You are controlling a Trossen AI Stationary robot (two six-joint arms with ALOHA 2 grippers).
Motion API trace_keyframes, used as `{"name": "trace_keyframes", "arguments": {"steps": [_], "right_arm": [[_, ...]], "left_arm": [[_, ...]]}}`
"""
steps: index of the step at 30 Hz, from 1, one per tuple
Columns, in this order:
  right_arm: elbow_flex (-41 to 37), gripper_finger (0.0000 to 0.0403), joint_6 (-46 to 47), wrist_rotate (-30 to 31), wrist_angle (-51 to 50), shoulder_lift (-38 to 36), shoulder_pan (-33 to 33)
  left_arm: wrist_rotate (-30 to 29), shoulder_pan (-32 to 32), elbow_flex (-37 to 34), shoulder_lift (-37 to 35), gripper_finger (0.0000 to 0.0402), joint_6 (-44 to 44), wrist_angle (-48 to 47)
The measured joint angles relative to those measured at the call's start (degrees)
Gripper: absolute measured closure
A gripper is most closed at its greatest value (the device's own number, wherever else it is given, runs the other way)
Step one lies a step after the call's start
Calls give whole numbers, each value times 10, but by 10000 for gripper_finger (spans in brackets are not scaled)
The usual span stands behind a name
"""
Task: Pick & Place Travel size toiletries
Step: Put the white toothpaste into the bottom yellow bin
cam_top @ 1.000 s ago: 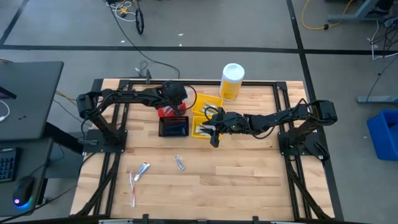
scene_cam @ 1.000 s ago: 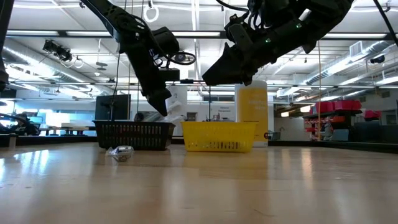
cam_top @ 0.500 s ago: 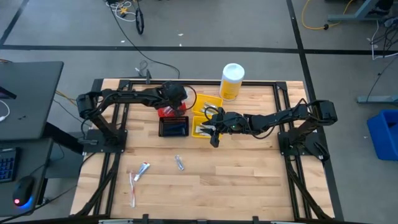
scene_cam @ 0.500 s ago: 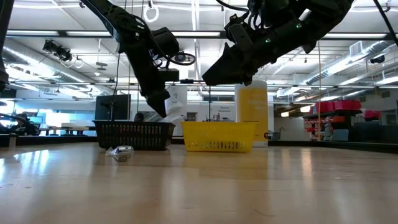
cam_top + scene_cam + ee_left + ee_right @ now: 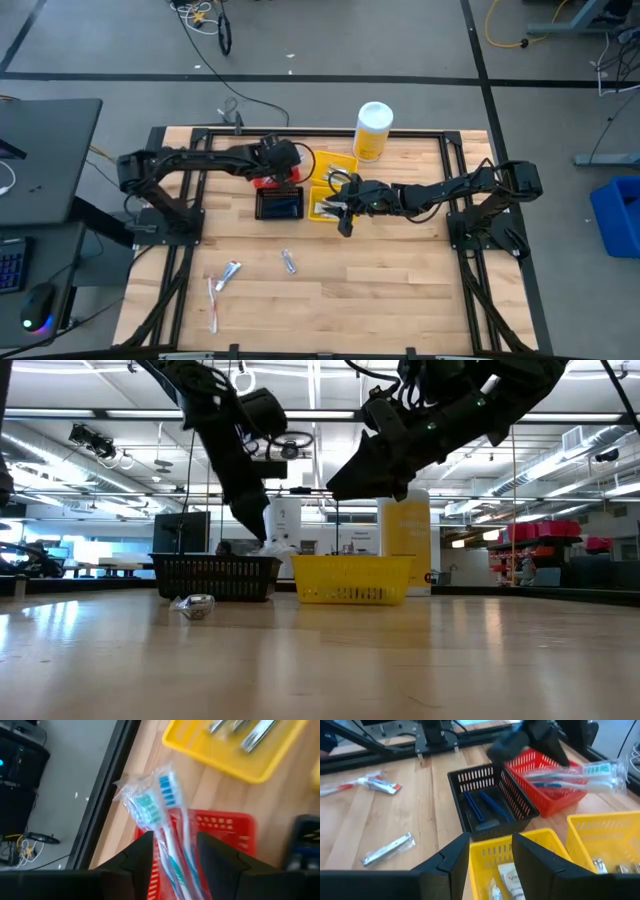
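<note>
Now my left gripper (image 5: pixel 172 851) releases wrapped toothbrushes (image 5: pixel 161 805) above the red bin (image 5: pixel 220 827) — my right gripper (image 5: pixel 490 852) hovers, fingers apart.

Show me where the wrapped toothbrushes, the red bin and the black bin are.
wrapped toothbrushes (image 5: pixel 165 815): left wrist view, on the handles below the bristles.
red bin (image 5: pixel 555 795): right wrist view, near side wall.
black bin (image 5: pixel 520 809): right wrist view, side wall.

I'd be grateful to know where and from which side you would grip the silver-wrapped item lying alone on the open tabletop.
Probably across the middle of the silver-wrapped item, coming straight down from above. It lies flat on the bare table, long and slim, at a slant, so fingers closing across its narrow width should hold best. Nothing touches it; the black bin sits well clear.
</note>
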Motion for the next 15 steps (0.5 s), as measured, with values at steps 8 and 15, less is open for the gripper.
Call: {"name": "trace_keyframes", "arguments": {"steps": [8,15], "right_arm": [[0,217,5,0,-34,0,10],[0,179,5,0,-35,0,47]], "left_arm": [[45,-65,0,-105,258,-68,-63],[88,-138,0,-179,264,-125,-136]]}}
